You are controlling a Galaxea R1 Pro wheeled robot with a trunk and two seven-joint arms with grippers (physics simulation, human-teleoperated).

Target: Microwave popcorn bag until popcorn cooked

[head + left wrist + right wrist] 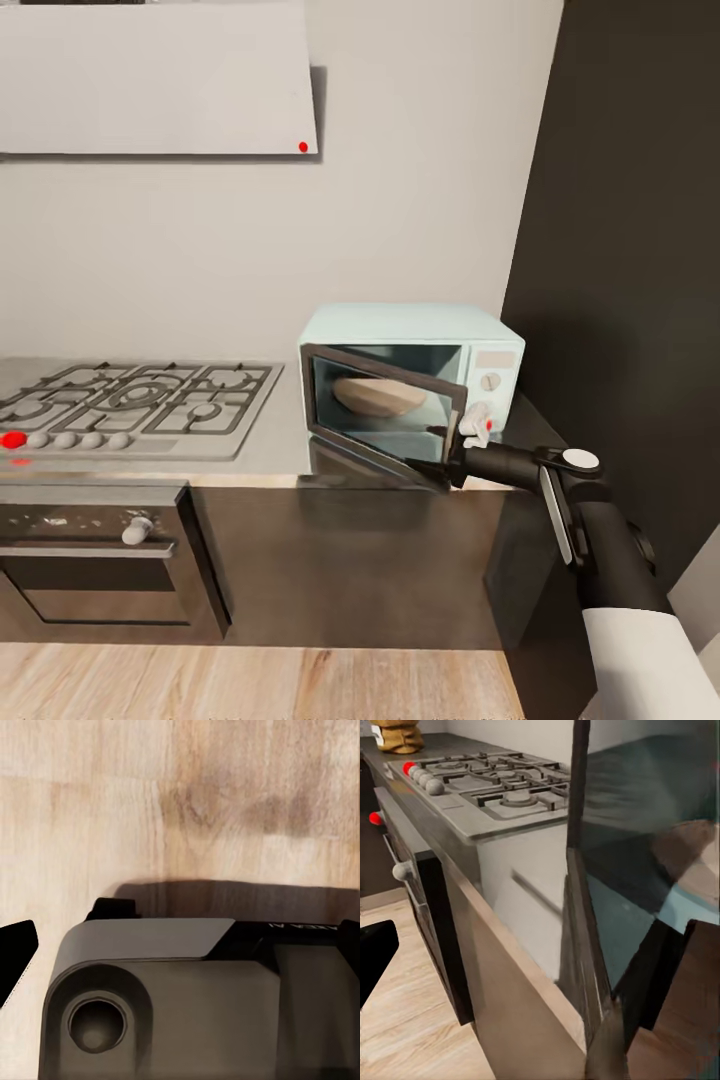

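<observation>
head view: a pale mint-blue microwave [420, 345] stands on the light-grey tabletop [275, 440], to the right of a gas hob [135, 400] that is under a white slanted hood [155, 80]. its dark glass door [385, 415] hangs part-open, hinged on the left, its free edge swung out toward the robot. through the glass a rounded golden-tan shape lies inside the cavity, most likely the popcorn bag [378, 396], long axis running left to right. the right arm reaches in from the lower right, and the right end effector [440, 465] sits at the free lower corner of the door, touching it or just beside it; its fingers blend into the dark door, so i cannot tell whether they are wide or narrow. the bag lies beyond the door, up and to the left of that end effector. judged from this, the door needs pushing away and to the right to shut, and the right arm is the nearer one

left wrist view: looking down on pale wooden floor [187, 802] with a grey part of the robot's own body [165, 1005] below; how the left end effector stands cannot be told

right wrist view: the door's glass and dark frame [585, 915] loom very close, edge-on, with the hob [491, 784] and the dark cabinet front [442, 937] running off behind
</observation>
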